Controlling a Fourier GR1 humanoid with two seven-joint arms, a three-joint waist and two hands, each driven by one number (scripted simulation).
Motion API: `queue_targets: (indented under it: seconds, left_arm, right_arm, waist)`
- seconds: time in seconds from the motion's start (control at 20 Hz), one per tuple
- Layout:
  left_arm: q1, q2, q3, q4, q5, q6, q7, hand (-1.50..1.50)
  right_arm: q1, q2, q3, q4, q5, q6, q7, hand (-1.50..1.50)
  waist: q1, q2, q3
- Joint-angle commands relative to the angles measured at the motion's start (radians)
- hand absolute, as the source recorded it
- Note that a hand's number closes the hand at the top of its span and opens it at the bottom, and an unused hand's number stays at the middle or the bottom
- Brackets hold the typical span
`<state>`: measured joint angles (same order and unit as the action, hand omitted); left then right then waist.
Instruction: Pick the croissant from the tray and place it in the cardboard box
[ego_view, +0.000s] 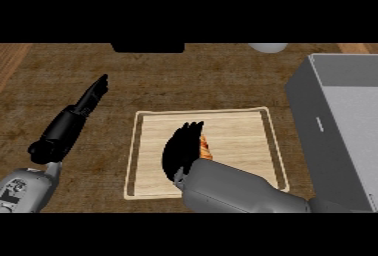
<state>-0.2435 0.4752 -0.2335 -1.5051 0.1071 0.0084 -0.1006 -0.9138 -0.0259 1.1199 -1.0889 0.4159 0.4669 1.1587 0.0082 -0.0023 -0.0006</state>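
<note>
A light wooden tray (151, 150) lies in the middle of the counter. On it only an orange-brown sliver of the croissant (204, 149) shows, just right of my right hand's fingers. My right hand (181, 150) hangs over the tray's middle, seen from the back, its fingers long and nearly straight and pointing away from me; they hide most of the croissant. I cannot see the fingers closing round it. The box (336, 125) is grey, open at the top, and stands at the right of the tray. My left hand (92, 95) rests open over the counter at the left, fingers straight.
A dark object (148, 47) sits at the counter's far edge and a white rounded thing (267, 47) is at the back right. The box's near wall stands close to the tray's right rim.
</note>
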Motion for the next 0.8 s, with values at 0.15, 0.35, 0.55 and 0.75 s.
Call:
queue_targets:
  seconds: [0.15, 0.35, 0.55, 0.75]
  left_arm:
    - [0.055, 0.011, 0.035, -0.015, -0.010, -0.013, -0.032, 0.00]
    - [0.026, -0.019, 0.031, -0.011, -0.039, -0.013, -0.004, 0.00]
    - [0.023, -0.015, 0.065, -0.066, -0.022, -0.046, 0.049, 0.00]
    - [0.031, -0.041, 0.072, 0.009, -0.058, -0.062, -0.017, 0.00]
  right_arm:
    - [0.082, 0.008, -0.023, -0.001, 0.072, 0.038, 0.172, -1.50]
    - [0.054, 0.024, -0.091, 0.023, 0.082, 0.083, 0.107, -1.50]
    - [0.087, 0.023, -0.057, 0.046, 0.197, 0.073, -0.074, 1.50]
    - [0.081, 0.012, -0.067, 0.018, 0.310, 0.073, -0.132, 1.50]
  waist:
    - [-0.010, -0.003, 0.000]
    - [-0.003, 0.001, 0.000]
    - [0.000, 0.001, 0.001]
    - [-0.006, 0.002, 0.001]
